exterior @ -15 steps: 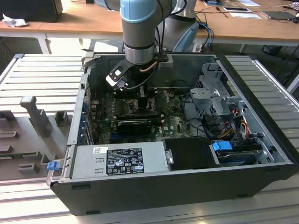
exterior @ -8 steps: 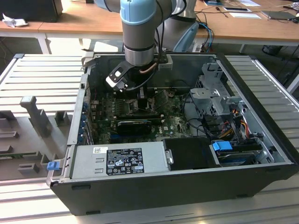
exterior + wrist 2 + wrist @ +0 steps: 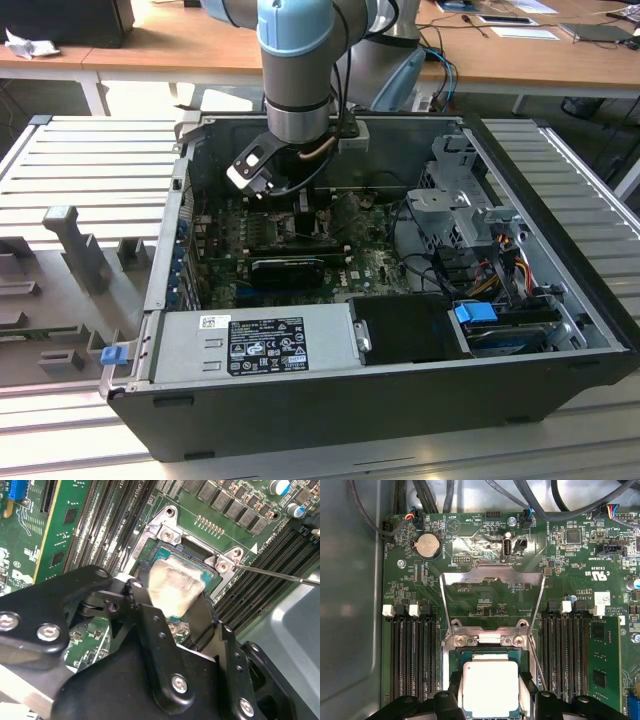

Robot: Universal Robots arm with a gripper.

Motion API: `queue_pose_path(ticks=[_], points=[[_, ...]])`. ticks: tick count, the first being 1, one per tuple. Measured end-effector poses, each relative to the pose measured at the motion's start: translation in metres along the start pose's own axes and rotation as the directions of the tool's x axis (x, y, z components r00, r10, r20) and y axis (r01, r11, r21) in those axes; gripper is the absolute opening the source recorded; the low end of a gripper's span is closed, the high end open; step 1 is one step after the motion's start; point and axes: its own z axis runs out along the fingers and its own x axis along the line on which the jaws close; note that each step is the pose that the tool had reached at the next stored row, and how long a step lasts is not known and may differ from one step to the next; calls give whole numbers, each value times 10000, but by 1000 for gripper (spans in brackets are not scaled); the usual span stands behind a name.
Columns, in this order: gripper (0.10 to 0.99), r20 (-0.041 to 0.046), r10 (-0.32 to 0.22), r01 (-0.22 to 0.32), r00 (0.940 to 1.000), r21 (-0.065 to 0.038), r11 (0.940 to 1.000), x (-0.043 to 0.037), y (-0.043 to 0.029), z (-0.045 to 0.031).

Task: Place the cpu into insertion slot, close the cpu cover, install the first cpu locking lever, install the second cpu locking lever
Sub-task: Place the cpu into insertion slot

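The cpu [image 3: 490,687], a pale silvery square, sits between my gripper's [image 3: 490,692] two black fingers, which are shut on its opposite edges. It lies in the insertion slot [image 3: 490,653], whose dark frame shows around it. In the second wrist view the cpu [image 3: 172,587] looks seated in the slot [image 3: 172,555]. The cpu cover [image 3: 520,576] stands flipped open beyond the slot, hinged at two screws. A thin locking lever [image 3: 280,575] sticks out sideways, unlatched. My arm [image 3: 297,90] reaches down into the open computer case.
Black memory slots [image 3: 415,660] flank the socket on both sides. A coin cell [image 3: 428,546] and cables lie past the cover. In the exterior view a power supply [image 3: 255,345], a black heatsink [image 3: 290,268] and a drive cage [image 3: 460,215] crowd the case.
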Motion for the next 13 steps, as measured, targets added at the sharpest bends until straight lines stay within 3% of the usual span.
queue_pose_path(ticks=[1,4,8,13], points=[[612,0,0,0,10000,1,10000,0,0,0],[612,2,0,0,10000,2,10000,0,0,-8],[612,1,0,0,10000,8,10000,3,8,-113],[404,1,1,-1,10000,31,10000,4,11,-151]])
